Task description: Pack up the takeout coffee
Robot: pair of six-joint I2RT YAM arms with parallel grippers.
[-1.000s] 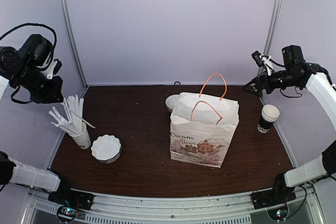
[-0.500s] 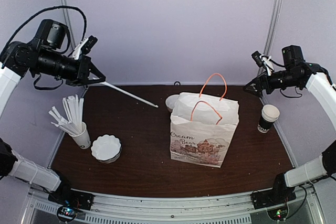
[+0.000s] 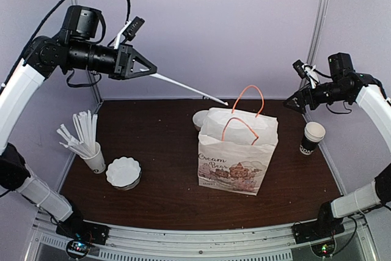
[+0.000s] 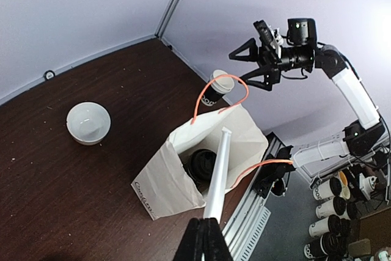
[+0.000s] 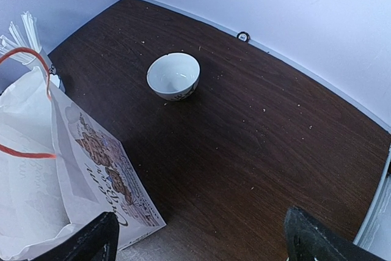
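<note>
The takeout coffee [image 4: 201, 164] shows its black lid inside the open white paper bag [image 3: 238, 154] [image 4: 160, 181] [image 5: 36, 175] standing mid-table. My left gripper [image 3: 149, 71] [image 4: 206, 221] hangs high above the table's left, shut on a long white wrapped straw [image 3: 189, 88] [image 4: 219, 172]. The straw's far end reaches over the bag's mouth. My right gripper [image 3: 292, 103] [image 5: 204, 242] stands open in the air right of the bag, nothing between its fingers.
A lidless black cup [image 3: 313, 137] [image 4: 215, 90] stands right of the bag. A white bowl [image 3: 199, 118] [image 4: 88, 122] [image 5: 174, 76] sits behind the bag. At the left are a cup of straws [image 3: 85, 142] and stacked white fluted dishes [image 3: 123, 172].
My left arm has swung up and to the right from the far left, carrying the straw until its end is over the bag. The right arm has not moved.
</note>
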